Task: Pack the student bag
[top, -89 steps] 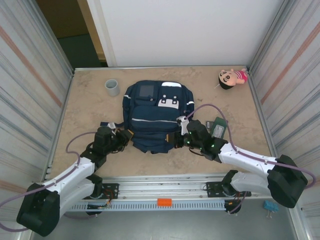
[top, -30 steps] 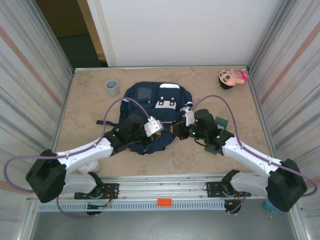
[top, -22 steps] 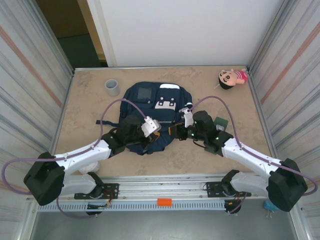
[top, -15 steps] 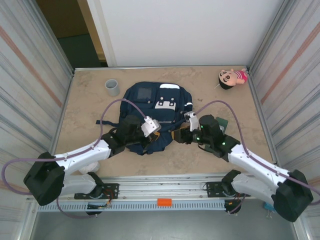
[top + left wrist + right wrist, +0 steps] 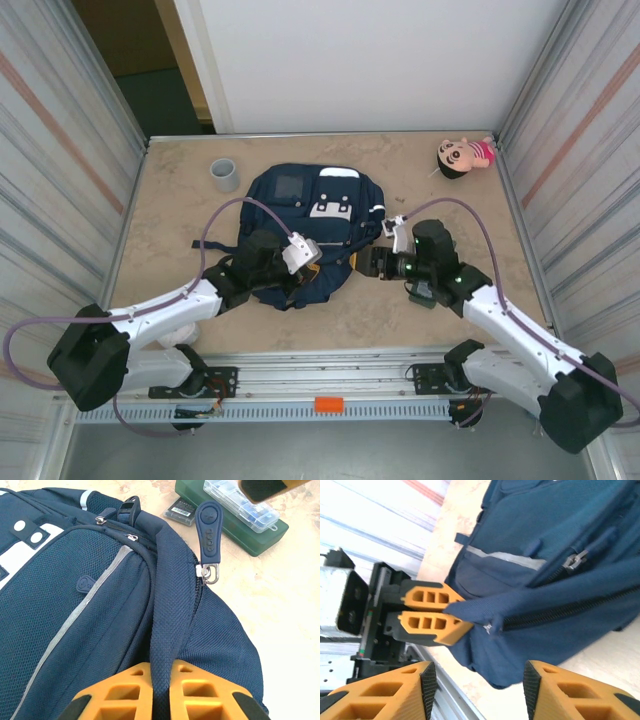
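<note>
The student bag (image 5: 310, 215), navy with white patches, lies flat in the middle of the table. My left gripper (image 5: 318, 272) is at its near edge, shut on a fold of navy fabric (image 5: 161, 670) beside the zipper; the orange fingers (image 5: 432, 612) pinch that flap. A blue zipper pull (image 5: 208, 527) hangs free further along the seam. My right gripper (image 5: 366, 262) hovers just right of the bag's near right corner. Its jaws stand wide apart with nothing between them (image 5: 476, 692), facing the black zipper (image 5: 570, 611).
A green case (image 5: 235, 517) with a clear plastic box on top lies right of the bag, under the right arm. A grey cup (image 5: 224, 174) stands at the back left, a doll (image 5: 463, 155) at the back right. Metal walls flank the table; a rail (image 5: 330, 375) runs along its near edge.
My right gripper has opened and drawn back to the right, away from the bag's corner. The left gripper has let go and pinched a new fold of the fabric and has moved to the right.
</note>
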{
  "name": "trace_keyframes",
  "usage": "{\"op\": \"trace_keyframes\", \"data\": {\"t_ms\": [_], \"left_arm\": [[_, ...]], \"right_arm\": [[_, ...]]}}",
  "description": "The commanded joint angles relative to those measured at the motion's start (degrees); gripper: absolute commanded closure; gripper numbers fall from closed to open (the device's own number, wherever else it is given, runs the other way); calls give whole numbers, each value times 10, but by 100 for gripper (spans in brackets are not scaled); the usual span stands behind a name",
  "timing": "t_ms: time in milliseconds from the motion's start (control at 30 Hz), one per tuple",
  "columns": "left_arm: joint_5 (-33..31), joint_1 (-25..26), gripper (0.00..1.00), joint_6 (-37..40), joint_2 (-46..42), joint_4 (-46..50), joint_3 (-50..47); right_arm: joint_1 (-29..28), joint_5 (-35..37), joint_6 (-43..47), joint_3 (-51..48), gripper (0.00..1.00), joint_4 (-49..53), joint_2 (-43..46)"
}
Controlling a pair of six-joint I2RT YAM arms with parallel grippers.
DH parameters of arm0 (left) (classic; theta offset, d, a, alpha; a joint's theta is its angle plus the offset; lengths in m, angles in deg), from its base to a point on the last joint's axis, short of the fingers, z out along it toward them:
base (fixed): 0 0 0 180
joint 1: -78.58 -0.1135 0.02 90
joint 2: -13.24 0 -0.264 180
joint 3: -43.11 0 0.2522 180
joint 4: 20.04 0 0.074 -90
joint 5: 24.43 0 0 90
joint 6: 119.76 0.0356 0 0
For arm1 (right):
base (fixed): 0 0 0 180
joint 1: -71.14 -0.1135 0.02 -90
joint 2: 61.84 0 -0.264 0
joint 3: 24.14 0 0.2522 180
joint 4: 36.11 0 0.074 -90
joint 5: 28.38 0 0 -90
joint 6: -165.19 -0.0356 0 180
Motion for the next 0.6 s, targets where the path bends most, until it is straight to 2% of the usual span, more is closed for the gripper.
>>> {"op": "trace_keyframes", "data": {"t_ms": [0, 167, 433, 567], "left_arm": [[12, -7, 98, -8, -13, -46, 16], [13, -8, 98, -7, -13, -45, 17], [15, -7, 99, -11, -15, -43, 19], [29, -7, 99, -7, -14, -39, 22]], "right_arm": [[-15, -32, -13, 37, 51, -7, -36], [-47, 15, 32, 78, 51, 50, -77], [-58, 91, 62, 108, 63, 101, -117], [-53, 112, 64, 118, 60, 119, -126]]}}
